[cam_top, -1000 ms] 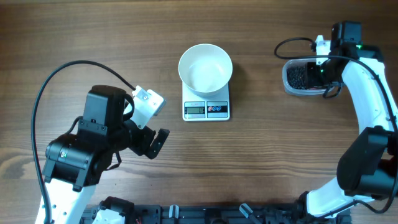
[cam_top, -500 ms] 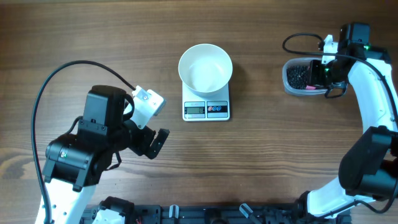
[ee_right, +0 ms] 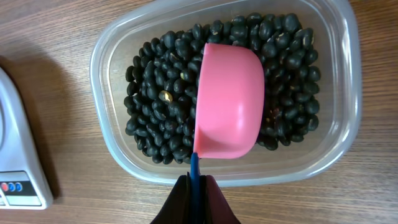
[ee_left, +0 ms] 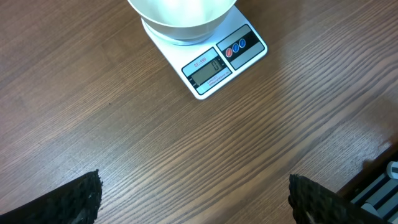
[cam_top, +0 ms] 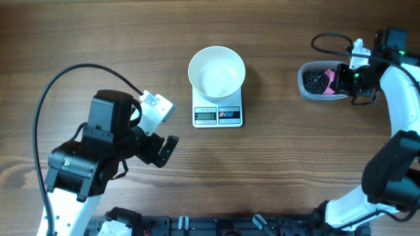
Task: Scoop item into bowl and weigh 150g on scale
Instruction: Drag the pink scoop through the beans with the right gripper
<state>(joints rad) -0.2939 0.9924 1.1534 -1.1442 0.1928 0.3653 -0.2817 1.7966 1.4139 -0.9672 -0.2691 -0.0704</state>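
The empty white bowl (cam_top: 216, 72) stands on the scale (cam_top: 218, 115), which also shows at the top of the left wrist view as bowl (ee_left: 181, 15) and scale (ee_left: 224, 59). The item, black beans (ee_right: 158, 106), fills a clear tub (cam_top: 314, 80) at the right. A pink scoop (ee_right: 229, 102) lies over the beans, its smooth pink surface toward the camera. My right gripper (ee_right: 196, 190) is shut on its blue handle (ee_right: 194, 169) just outside the tub's near wall. My left gripper (cam_top: 164, 149) hovers open above bare table left of the scale, holding nothing.
The clear tub's rim (ee_right: 106, 134) surrounds the beans, and the scale's corner (ee_right: 18, 180) shows at the left of the right wrist view. A black cable (cam_top: 65, 82) loops over the left arm. A dark rail (cam_top: 216, 226) runs along the table's front edge.
My right gripper has turned with the scoop, staying almost in place at the tub. The left arm, bowl and scale have not moved.
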